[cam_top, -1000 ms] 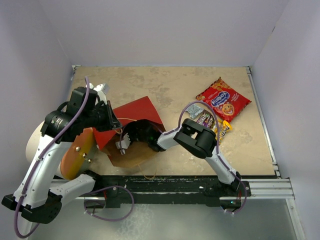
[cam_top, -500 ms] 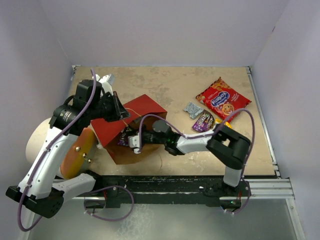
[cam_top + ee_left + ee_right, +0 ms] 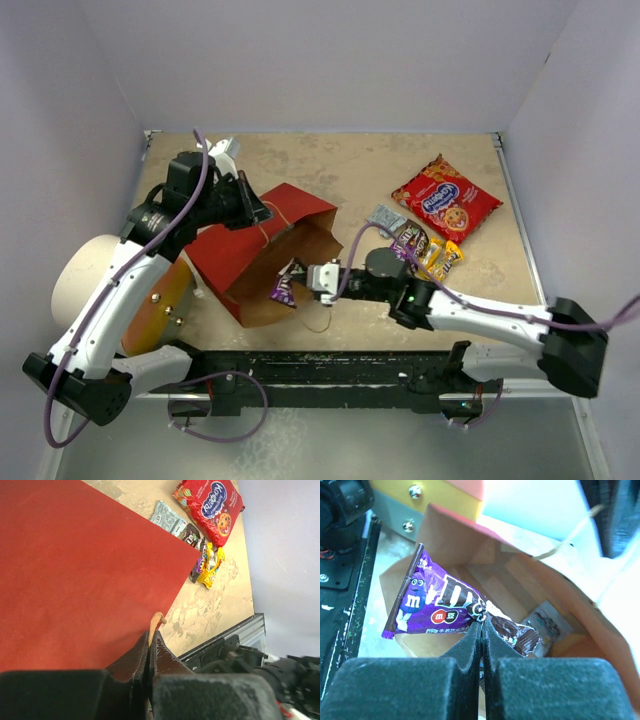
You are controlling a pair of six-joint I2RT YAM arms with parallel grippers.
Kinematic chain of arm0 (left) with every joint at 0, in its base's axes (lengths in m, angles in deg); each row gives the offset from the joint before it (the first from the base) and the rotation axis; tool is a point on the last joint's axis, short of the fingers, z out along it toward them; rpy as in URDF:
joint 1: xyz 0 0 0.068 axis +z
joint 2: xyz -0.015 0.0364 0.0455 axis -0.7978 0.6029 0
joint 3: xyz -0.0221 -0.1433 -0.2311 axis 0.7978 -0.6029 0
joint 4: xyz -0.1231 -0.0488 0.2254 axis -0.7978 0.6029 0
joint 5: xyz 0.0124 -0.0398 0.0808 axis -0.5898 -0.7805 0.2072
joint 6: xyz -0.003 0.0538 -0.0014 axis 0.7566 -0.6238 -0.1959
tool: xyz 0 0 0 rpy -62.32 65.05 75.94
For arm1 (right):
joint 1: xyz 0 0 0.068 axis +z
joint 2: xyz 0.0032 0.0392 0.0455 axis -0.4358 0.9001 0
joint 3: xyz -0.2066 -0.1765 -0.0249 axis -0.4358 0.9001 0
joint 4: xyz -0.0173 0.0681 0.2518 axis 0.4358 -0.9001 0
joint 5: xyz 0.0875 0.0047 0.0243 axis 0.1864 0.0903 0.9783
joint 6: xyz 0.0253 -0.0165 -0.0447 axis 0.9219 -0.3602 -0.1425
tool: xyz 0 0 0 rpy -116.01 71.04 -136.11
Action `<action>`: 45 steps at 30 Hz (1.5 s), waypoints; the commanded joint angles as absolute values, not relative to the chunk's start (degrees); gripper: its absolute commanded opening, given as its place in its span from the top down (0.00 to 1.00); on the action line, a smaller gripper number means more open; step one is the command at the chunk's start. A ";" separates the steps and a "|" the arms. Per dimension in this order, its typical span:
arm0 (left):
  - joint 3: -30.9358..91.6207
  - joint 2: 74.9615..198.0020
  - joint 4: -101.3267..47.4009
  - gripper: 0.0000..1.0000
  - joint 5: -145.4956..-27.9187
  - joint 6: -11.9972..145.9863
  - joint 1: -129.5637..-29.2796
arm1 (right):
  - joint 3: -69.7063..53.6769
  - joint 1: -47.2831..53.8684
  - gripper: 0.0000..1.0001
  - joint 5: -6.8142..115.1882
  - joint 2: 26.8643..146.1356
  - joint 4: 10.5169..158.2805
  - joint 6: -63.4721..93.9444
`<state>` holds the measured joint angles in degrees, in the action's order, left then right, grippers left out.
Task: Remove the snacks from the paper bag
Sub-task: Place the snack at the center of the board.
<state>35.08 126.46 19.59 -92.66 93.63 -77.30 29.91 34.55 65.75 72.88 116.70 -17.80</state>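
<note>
At the paper bag [image 3: 225, 262] mouth | right gripper [image 3: 480, 625] pinches purple packet [image 3: 440, 607], long axis across its fingers | left gripper [image 3: 150, 642] pinches bag handle | pale packet [image 3: 547, 622] lies deeper inside, beyond right gripper

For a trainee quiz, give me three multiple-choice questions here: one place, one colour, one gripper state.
1. The red cookie bag lies: A in a gripper; B on the table, far right; C in the paper bag.
2. The packet in the right gripper is: A purple; B green; C white.
3. The left gripper is: A open; B shut on the paper bag; C shut on a snack.
Answers: B, top view shows it there; A, its wrapper is purple; B, jaws pinch the bag's handle.
</note>
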 commanded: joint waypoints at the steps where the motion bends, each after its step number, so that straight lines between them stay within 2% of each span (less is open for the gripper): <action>1: 34.54 126.93 14.99 1.00 -92.52 94.88 -76.95 | 28.19 34.63 1.00 56.72 60.87 102.81 -13.08; 5: 33.32 126.76 14.89 1.00 -92.50 95.85 -76.93 | 23.73 34.62 1.00 53.93 51.64 92.44 -12.47; 9: 31.51 124.74 14.15 0.99 -92.68 96.34 -76.94 | 17.76 34.50 1.00 46.76 47.77 88.27 -12.97; 17: 32.15 124.96 13.79 0.99 -93.52 96.46 -76.92 | 10.99 34.50 1.00 47.94 52.86 93.21 -13.58; 24: 33.14 125.83 14.30 0.99 -94.77 96.28 -76.92 | 9.27 33.67 1.00 28.68 57.55 98.92 -18.00; 26: 33.18 125.85 14.61 0.99 -95.01 96.08 -76.92 | 9.43 31.48 1.00 27.36 57.96 97.27 -22.37; 35: 33.68 125.32 17.06 0.99 -95.09 94.47 -76.91 | 16.42 9.78 1.00 41.94 52.69 76.85 -42.48; 41: 33.76 126.23 16.81 0.99 -96.94 93.23 -76.96 | 20.05 4.54 1.00 49.00 53.41 64.00 -52.47; 45: 34.46 127.12 17.16 0.99 -98.41 91.62 -76.87 | 20.38 0.87 1.00 55.43 59.04 60.83 -59.31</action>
<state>31.58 126.40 18.12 -96.10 94.31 -77.30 20.64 3.68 47.23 54.89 65.90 -49.58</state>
